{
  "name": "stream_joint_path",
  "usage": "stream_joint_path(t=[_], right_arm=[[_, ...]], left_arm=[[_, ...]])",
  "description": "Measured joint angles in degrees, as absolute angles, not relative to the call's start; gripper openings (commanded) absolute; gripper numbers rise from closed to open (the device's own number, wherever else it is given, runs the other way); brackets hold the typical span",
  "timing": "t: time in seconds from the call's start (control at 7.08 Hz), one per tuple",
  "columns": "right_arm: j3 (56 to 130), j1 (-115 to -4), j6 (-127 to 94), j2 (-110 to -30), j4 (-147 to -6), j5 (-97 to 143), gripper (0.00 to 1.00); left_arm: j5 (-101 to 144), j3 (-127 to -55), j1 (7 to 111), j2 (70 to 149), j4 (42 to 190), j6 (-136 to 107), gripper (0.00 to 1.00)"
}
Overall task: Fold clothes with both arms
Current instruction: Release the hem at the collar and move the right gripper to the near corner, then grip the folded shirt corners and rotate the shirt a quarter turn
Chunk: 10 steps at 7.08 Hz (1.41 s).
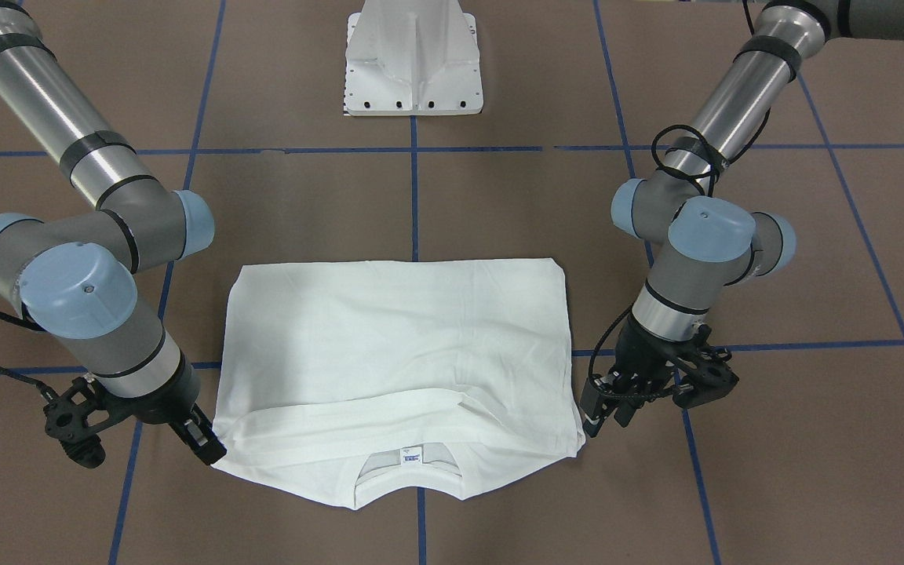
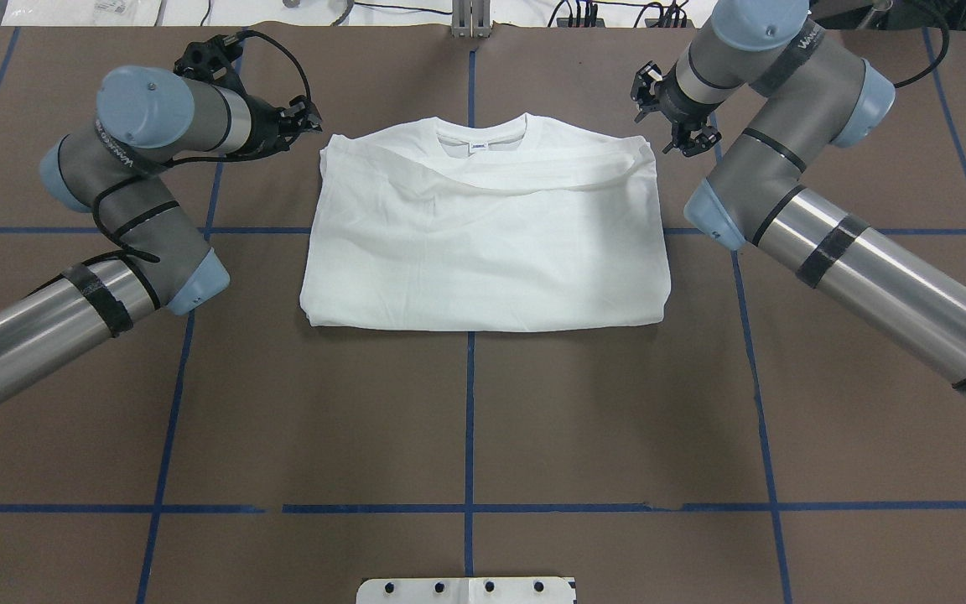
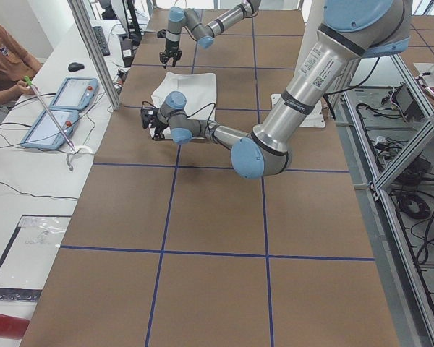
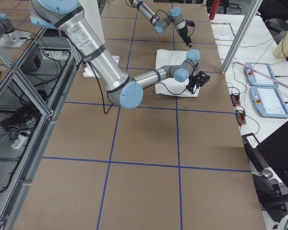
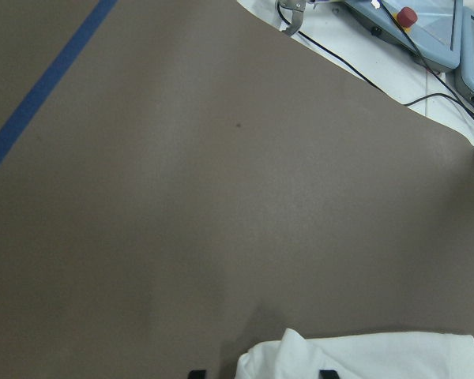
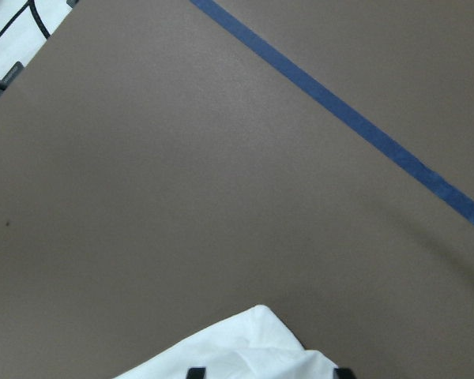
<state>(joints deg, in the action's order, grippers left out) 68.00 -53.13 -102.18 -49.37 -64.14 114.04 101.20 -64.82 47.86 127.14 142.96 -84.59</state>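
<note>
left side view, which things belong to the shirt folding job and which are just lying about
In the job:
white T-shirt
left arm
right arm

Just lying about:
white pedestal base
tablet
second tablet
computer mouse

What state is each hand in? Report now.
Left hand: open, astride a collar-end corner of the T-shirt.
Right hand: open, astride the other collar-end corner.
</note>
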Motion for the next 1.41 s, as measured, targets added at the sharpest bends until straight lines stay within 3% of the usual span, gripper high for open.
stream_joint_path(t=[0.14, 0.71, 1.13, 1.27, 1.41], right_arm=[[71.36, -53.3, -102.52, -51.2, -64.07, 115.63, 1.0], [96.75, -42.24, -111.24, -69.79, -63.79, 109.64, 1.0], [100.9, -34.03, -115.93, -74.86, -63.56, 101.94, 0.98], [100.28, -32.93, -116.14, -75.12, -63.55, 101.22, 0.18], [99.86, -32.24, -116.23, -75.15, -63.55, 100.79, 0.0]], left_arm=[[101.28, -65.0, 48.02, 126.36, 144.04, -84.39, 0.64], [101.34, -65.45, 48.16, 125.64, 145.07, -84.23, 0.64], [101.34, -65.64, 48.23, 125.6, 145.02, -84.18, 0.64], [101.34, -65.68, 48.25, 125.6, 145.02, -84.14, 0.64], [101.34, -65.77, 48.25, 125.6, 145.02, -84.14, 0.64]])
